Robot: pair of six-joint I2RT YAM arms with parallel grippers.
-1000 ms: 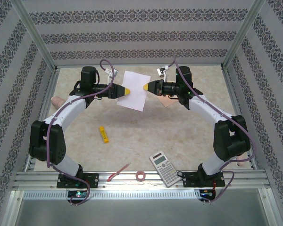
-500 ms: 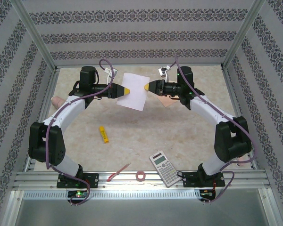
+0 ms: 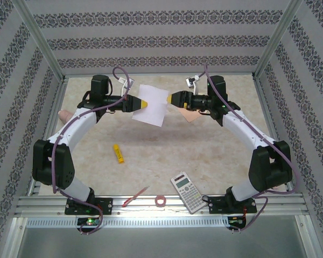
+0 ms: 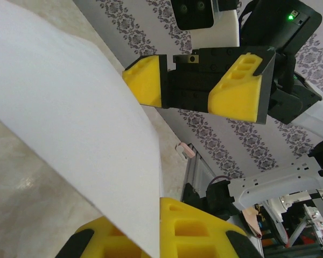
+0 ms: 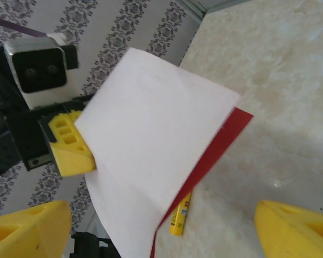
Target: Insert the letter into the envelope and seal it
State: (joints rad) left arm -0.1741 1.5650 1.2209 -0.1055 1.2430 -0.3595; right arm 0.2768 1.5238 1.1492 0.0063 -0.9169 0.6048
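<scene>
**Right gripper backs off the letter**

The letter (image 3: pixel 155 106) hangs over the far middle of the table (image 3: pixel 204 156), white back up. The left gripper (image 3: pixel 145 103) pinches it at its left edge. The right gripper (image 3: pixel 171 99), at the sheet's right edge half a second ago, now sits just clear of it, fingers spread wide. The envelope (image 3: pixel 191 116) lies flat beneath the right arm.

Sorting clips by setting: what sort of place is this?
Probably a robot test cell: an aluminium frame with wallpapered panels boxes in a marble-look table, the left arm and right arm bolted at its near edge.
</scene>
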